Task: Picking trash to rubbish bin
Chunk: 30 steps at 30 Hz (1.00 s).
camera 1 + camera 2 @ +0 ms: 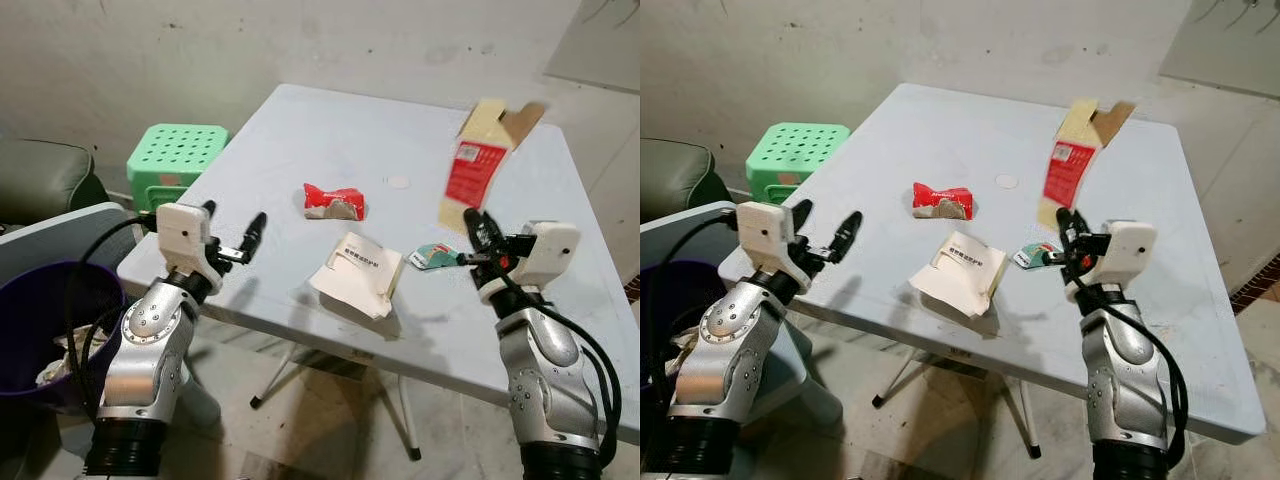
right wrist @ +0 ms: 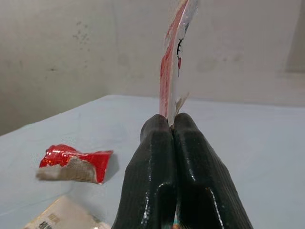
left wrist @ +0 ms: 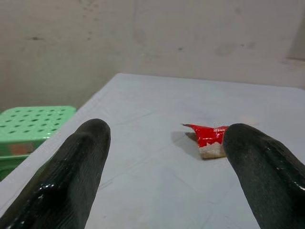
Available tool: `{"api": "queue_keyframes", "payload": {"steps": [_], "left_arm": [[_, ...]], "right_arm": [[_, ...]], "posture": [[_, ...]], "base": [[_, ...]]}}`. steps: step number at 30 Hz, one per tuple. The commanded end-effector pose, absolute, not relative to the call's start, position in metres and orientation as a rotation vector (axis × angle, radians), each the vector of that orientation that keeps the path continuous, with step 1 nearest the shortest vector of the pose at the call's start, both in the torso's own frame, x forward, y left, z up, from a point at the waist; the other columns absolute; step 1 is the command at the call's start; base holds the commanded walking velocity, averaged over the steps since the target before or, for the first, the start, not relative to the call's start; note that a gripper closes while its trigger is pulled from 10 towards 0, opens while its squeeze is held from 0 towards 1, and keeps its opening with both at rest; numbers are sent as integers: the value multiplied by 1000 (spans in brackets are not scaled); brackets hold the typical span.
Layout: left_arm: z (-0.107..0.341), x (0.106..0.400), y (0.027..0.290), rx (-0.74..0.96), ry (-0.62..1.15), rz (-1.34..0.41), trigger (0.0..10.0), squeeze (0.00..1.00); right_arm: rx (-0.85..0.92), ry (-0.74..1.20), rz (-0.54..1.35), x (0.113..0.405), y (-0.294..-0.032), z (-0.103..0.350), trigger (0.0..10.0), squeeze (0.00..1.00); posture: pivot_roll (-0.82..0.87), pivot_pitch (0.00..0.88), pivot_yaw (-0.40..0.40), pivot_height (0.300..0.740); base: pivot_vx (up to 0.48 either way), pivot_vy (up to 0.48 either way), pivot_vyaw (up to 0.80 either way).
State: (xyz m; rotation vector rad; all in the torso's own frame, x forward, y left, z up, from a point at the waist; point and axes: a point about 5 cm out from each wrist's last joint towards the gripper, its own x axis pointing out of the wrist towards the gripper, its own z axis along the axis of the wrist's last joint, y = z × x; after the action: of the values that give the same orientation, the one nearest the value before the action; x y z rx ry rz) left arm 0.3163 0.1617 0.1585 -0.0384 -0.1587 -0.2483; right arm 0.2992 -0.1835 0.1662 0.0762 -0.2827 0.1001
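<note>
Cardboard carton (image 1: 482, 160), light and stiff-looking, stands pinched at its lower edge by right gripper (image 1: 474, 232); left gripper (image 1: 232, 232) gapes wide.

both silver arms are raised, forearms rising from below toward the near edge of the surface (image 1: 300, 130). the left gripper (image 1: 232, 236) sits at the surface's near left corner, its two black fingers (image 3: 71, 176) spread wide apart. the right gripper (image 1: 476, 232) hovers over the surface's near right part, fingers (image 2: 157, 176) pressed together, pinching a flattened carton (image 1: 478, 165) that stands upright above them.
</note>
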Motion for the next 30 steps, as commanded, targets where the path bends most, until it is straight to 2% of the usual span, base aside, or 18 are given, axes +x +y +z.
{"api": "queue_keyframes", "payload": {"steps": [1,3,9,18,30], "left_arm": [[162,318,157,3,-207,-226,10000,0],[161,317,154,40,-237,-211,10000,0],[150,315,157,-24,-246,-144,10000,0],[150,322,153,-10,-253,-154,10000,0],[155,332,159,4,-254,-164,10000,0]], "right_arm": [[24,-310,84,296,-179,166,10000,0],[-41,-329,67,293,-174,161,10000,0],[-56,-297,5,290,-180,146,10000,0],[-76,-294,-5,298,-183,144,10000,0],[-62,-273,44,302,-170,141,10000,0]], "posture": [[59,0,-23,715],[59,0,-23,715],[60,0,-23,715],[61,0,-24,715],[64,2,-31,715]], "base": [[0,0,0],[0,0,0],[0,0,0],[0,0,781],[0,0,794]]}}
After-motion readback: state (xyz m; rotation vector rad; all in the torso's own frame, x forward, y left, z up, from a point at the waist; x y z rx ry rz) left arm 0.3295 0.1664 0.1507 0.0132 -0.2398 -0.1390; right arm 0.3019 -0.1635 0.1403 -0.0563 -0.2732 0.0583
